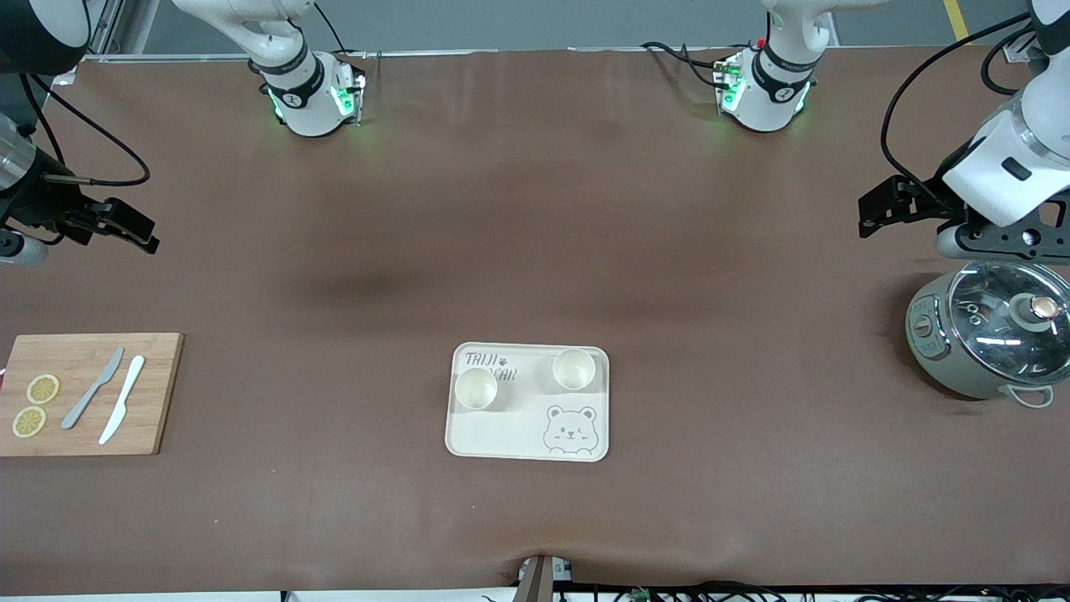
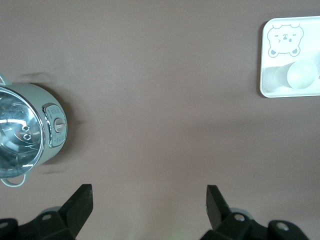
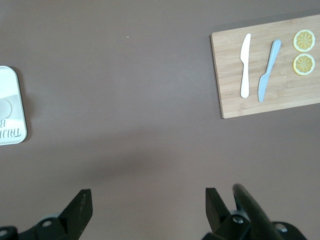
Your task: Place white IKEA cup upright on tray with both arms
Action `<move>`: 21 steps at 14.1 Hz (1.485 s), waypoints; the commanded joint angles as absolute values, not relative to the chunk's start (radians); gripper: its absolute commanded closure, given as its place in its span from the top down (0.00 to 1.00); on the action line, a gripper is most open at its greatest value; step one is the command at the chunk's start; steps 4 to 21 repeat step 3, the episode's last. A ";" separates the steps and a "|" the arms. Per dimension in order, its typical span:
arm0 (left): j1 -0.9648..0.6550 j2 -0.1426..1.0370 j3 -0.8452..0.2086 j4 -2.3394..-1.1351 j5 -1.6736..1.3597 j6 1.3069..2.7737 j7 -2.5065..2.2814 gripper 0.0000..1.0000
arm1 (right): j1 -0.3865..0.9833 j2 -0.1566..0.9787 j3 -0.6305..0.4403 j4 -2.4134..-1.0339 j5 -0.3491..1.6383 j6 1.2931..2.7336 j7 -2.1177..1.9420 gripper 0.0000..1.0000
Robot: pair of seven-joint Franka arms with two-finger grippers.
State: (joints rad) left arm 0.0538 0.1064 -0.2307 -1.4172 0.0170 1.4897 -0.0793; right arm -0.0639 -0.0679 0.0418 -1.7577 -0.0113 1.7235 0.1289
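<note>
Tray (image 1: 528, 443): cream, bear face, mid-table nearer the front camera; lettering partly hidden by cups. Two white cups stood upright on it, one (image 1: 476, 389) at 9 o'clock, the other (image 1: 573, 369) at 1 o'clock.

Left gripper (image 2: 149, 200): fingers spread wide, empty, over bare table beside the lidded pot (image 1: 986, 339); the pot was cut off in the left wrist view.

Right gripper (image 3: 148, 202): wide apart, empty, over bare table near the cutting board (image 1: 84, 355), which carried two knives (image 1: 109, 397) and lemon slices (image 1: 35, 405).

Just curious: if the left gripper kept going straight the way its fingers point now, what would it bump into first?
Probably only bare table: the left gripper points down at open brown surface between the pot and the tray, though depth is unclear.
</note>
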 commanded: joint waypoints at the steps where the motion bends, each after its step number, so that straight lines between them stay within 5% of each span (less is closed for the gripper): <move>1: 0.055 0.104 -0.225 -1.414 -0.002 1.494 -0.074 1.00 | -0.078 -0.063 0.054 -1.732 0.002 1.703 0.114 1.00; 21: 0.054 0.104 -0.225 -1.414 -0.002 1.494 -0.074 1.00 | -0.077 -0.063 0.055 -1.729 0.002 1.703 0.115 1.00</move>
